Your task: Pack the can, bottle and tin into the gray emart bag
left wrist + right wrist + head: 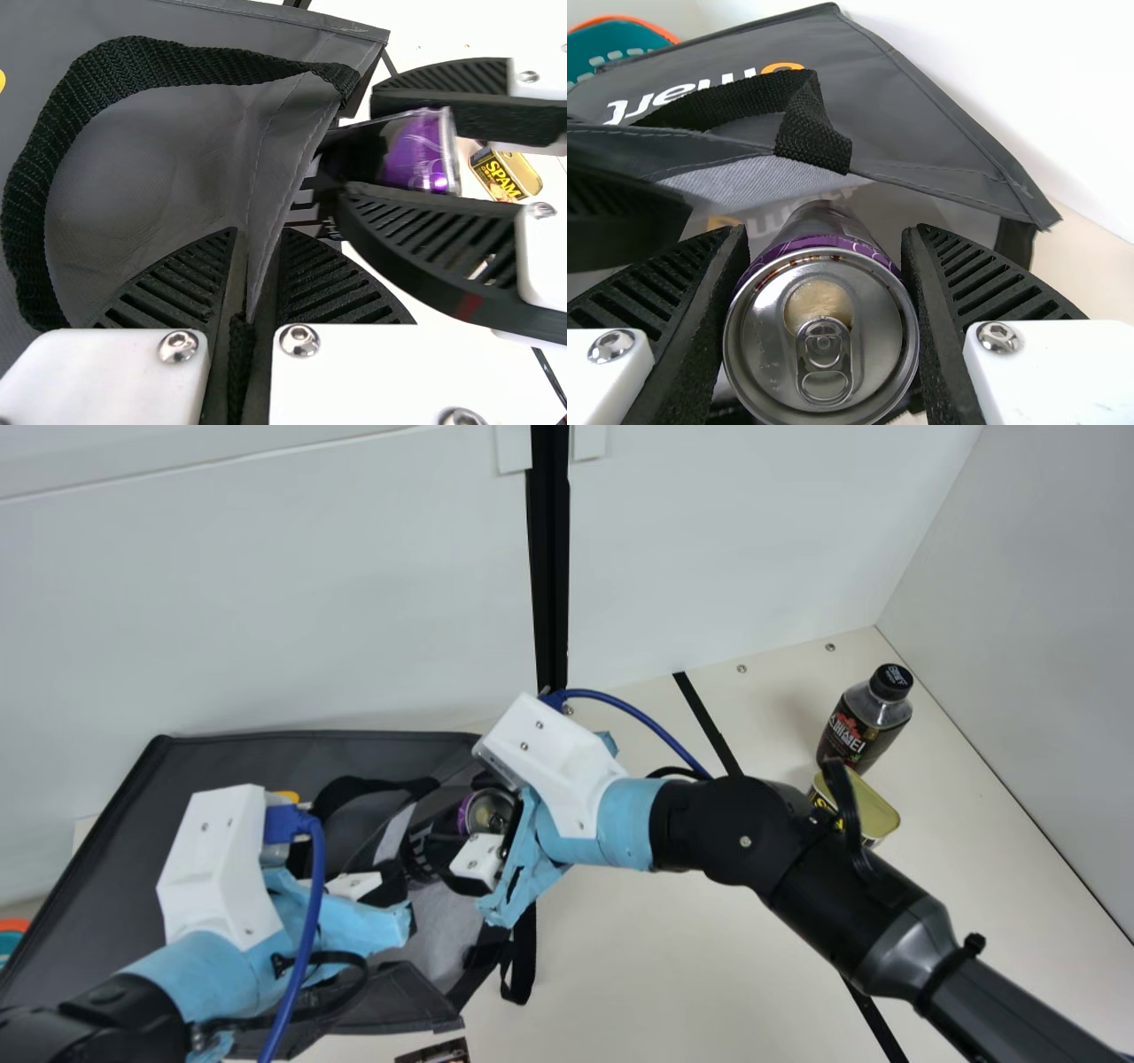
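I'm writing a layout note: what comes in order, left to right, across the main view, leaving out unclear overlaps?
Orange-and-teal basket, black-fingered left gripper, purple-and-silver metal can, black upright wall strip, black-capped dark bottle.

Left claw (403, 890) pinched together near the right claw (462, 828), the latter's ribbed fingers (695, 323) apart

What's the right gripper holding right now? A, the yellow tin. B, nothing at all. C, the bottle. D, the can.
D: the can sits between the two ribbed fingers of the right gripper, its pull-tab end toward the wrist camera.
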